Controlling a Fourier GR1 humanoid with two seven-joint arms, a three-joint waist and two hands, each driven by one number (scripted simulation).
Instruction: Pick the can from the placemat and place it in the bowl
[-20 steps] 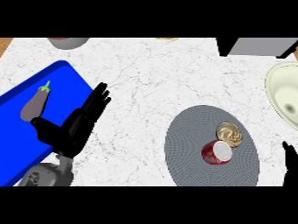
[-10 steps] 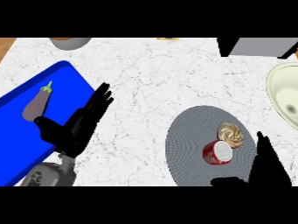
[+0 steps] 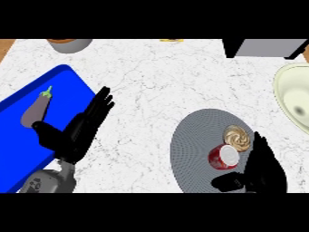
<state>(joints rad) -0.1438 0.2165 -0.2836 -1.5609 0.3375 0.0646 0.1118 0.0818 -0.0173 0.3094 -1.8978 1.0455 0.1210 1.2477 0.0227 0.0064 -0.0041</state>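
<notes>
White-veined marble counter (image 3: 156, 77) fills the view, with a round grey placemat (image 3: 191, 140) toward the lower right and a cream bowl (image 3: 289, 79) at the right edge, near the mat but apart from it. On the mat stands the can (image 3: 222, 157), red-sided with a pale top, and a tan swirled pastry (image 3: 237, 136) sits just beside it on the far side. The right hand (image 3: 263, 168) is just to the can's right, fingers straight and together, with the thumb spread out below the can. It has closed on nothing, and I cannot tell whether it touches the can. The left hand (image 3: 82, 130) rests open by the blue tray (image 3: 9, 149), which holds an eggplant (image 3: 35, 111). The can looks rigid and probably light, with a smooth round wall that could slip or roll if nudged sideways. It should not crush or break. The best hold seems to be around the middle of the red side, fingers on one flank and thumb opposite, kept clear of the pastry. Held upright like that, it should go into the wide bowl easily.
</notes>
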